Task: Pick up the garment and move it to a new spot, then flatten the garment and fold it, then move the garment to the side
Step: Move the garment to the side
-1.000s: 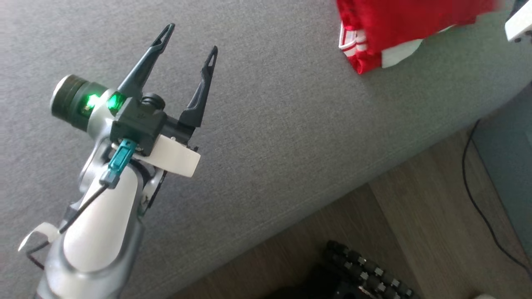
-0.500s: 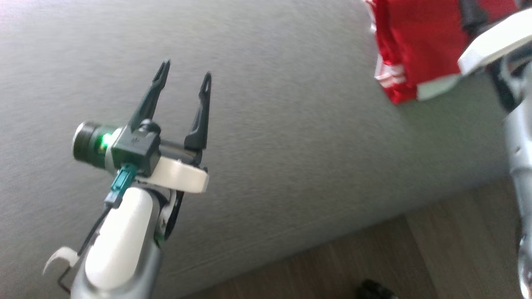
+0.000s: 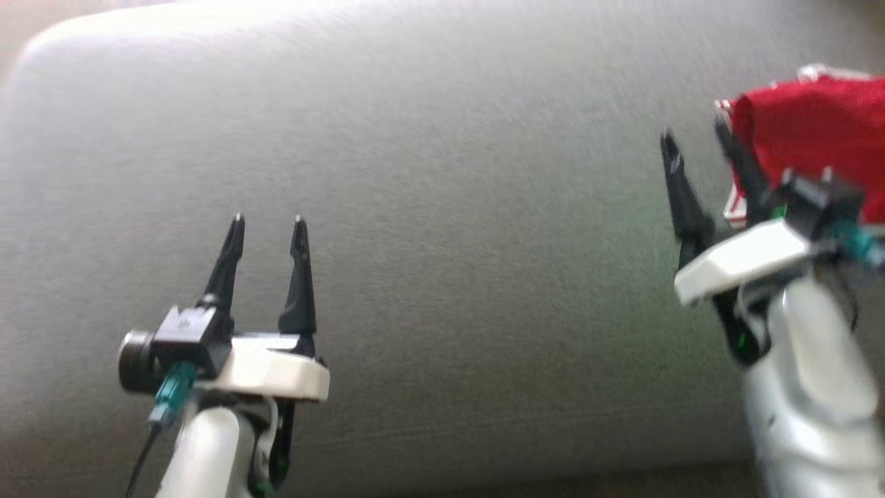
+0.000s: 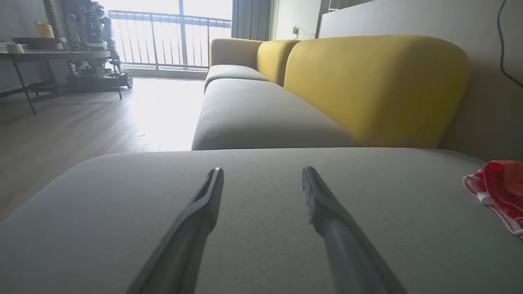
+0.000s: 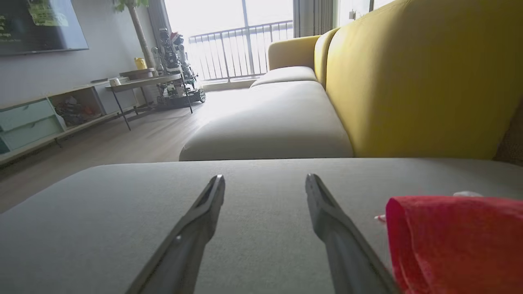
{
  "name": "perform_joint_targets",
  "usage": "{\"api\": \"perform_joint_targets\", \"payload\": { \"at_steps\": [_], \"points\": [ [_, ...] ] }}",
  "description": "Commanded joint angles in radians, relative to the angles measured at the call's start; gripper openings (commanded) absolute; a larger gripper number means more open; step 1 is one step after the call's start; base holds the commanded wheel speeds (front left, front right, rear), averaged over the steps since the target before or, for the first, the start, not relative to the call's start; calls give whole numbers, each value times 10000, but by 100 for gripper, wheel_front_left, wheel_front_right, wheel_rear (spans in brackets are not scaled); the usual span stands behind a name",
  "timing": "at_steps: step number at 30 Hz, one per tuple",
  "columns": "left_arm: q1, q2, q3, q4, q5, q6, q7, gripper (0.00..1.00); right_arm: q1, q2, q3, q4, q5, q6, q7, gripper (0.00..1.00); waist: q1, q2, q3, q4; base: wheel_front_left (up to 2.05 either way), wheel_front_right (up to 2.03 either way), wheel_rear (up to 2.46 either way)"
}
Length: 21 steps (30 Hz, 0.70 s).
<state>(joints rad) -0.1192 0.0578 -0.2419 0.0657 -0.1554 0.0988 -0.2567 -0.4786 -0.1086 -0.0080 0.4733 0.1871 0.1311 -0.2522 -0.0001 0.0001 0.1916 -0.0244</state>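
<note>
Lying just beside the right gripper [image 3: 695,135], spread wide and empty, is the red garment [image 3: 816,131]

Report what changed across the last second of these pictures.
The head camera swung, shifting the whole view, and the right gripper came into it beside the red fabric garment with white trim. Nothing was taken hold of or let go. The left gripper stayed open and empty; the right is open too. The garment stayed on the grey fabric cushion.

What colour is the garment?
The garment is red with white edge stripes; left wrist view shows it best.
</note>
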Motion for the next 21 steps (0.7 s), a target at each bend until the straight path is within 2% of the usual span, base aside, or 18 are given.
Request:
{"api": "perform_joint_targets", "payload": {
  "at_steps": [1,8,15,21],
  "points": [
    [-97,-4,425,-329,-91,91,-50,100,134,140,-42,-467,53,-4,-42,100,1,-1,-542,487,0,0,0],
    [748,-67,601,-16,-431,-71,-50,100,1860,569,-1077,-1204,39,-4,-85,100,1,-1,-1117,811,0,0,0],
    [1338,-73,520,93,-1145,-41,-50,100,3007,581,-1029,-2183,543,-4,-92,100,1,-1,-1376,803,0,0,0],
    [1448,-74,700,197,-1201,37,-51,100,3368,582,-851,-2444,699,-4,-94,100,1,-1,-1467,774,0,0,0]
  ]
}}
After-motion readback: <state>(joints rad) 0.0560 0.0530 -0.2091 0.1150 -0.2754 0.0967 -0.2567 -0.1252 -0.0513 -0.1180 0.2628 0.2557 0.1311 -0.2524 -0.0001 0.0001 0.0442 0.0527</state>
